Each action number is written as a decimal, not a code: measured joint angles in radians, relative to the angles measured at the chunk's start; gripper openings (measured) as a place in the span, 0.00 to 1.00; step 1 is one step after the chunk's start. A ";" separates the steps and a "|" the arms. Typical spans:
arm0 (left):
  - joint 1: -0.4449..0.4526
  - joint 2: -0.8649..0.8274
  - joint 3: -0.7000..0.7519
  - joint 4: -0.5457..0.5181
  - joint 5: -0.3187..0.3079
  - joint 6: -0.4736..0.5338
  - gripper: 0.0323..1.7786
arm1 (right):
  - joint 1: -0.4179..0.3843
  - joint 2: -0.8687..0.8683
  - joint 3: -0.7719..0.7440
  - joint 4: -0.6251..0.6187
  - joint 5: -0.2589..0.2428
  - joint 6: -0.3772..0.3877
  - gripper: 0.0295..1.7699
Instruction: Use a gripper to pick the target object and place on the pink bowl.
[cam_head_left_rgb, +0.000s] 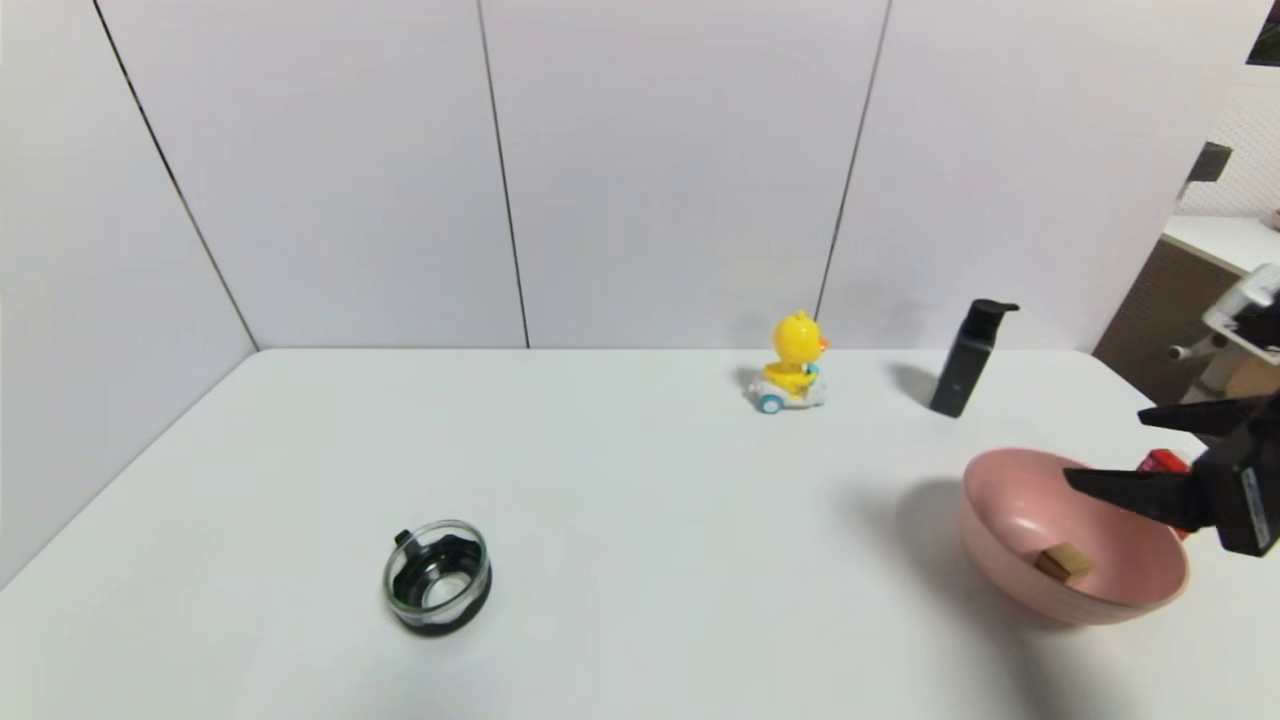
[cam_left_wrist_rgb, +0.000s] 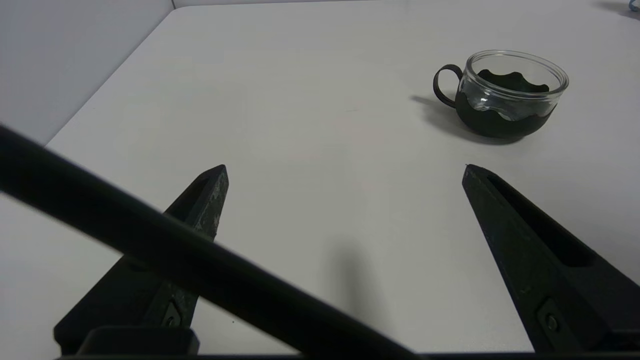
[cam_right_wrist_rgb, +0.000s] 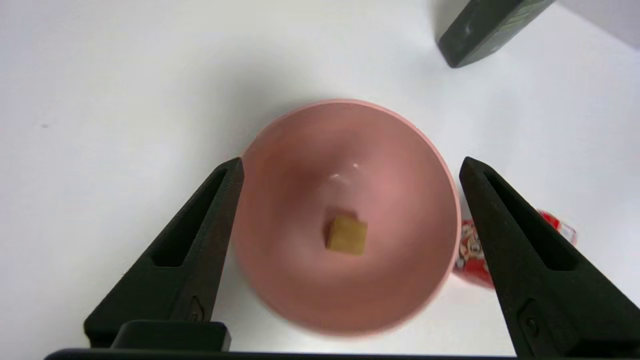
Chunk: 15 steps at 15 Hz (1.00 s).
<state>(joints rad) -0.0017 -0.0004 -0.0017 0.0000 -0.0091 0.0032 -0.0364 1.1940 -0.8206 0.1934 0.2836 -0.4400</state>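
Observation:
The small tan wooden cube (cam_head_left_rgb: 1064, 562) (cam_right_wrist_rgb: 347, 235) lies loose on the inside bottom of the pink bowl (cam_head_left_rgb: 1010, 505) (cam_right_wrist_rgb: 280, 270), which stands at the table's right side. My right gripper (cam_head_left_rgb: 1108, 448) (cam_right_wrist_rgb: 351, 166) hovers above the bowl, open, its two black fingers wide apart with nothing between them. The cube sits well below the fingertips, touching neither. My left gripper (cam_left_wrist_rgb: 345, 169) is open over bare table near the glass cup and does not show in the head view.
A glass-and-black cup (cam_head_left_rgb: 437, 577) (cam_left_wrist_rgb: 505, 95) stands front left. A yellow duck toy (cam_head_left_rgb: 793, 365) and a black pump bottle (cam_head_left_rgb: 965, 358) (cam_right_wrist_rgb: 487, 27) stand at the back. A red snack carton (cam_head_left_rgb: 1163, 462) (cam_right_wrist_rgb: 472, 255) lies just behind the bowl.

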 joint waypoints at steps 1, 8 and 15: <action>0.000 0.000 0.000 0.000 0.000 0.000 0.95 | 0.005 -0.076 0.044 -0.002 0.004 0.015 0.86; 0.000 0.000 0.000 0.000 0.000 0.000 0.95 | 0.034 -0.660 0.413 -0.048 -0.011 0.251 0.93; 0.000 0.000 0.000 0.000 0.000 0.000 0.95 | 0.034 -1.036 0.722 -0.105 -0.172 0.311 0.95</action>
<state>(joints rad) -0.0017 -0.0004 -0.0017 0.0000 -0.0091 0.0028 -0.0028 0.1581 -0.0985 0.0885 0.1119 -0.1287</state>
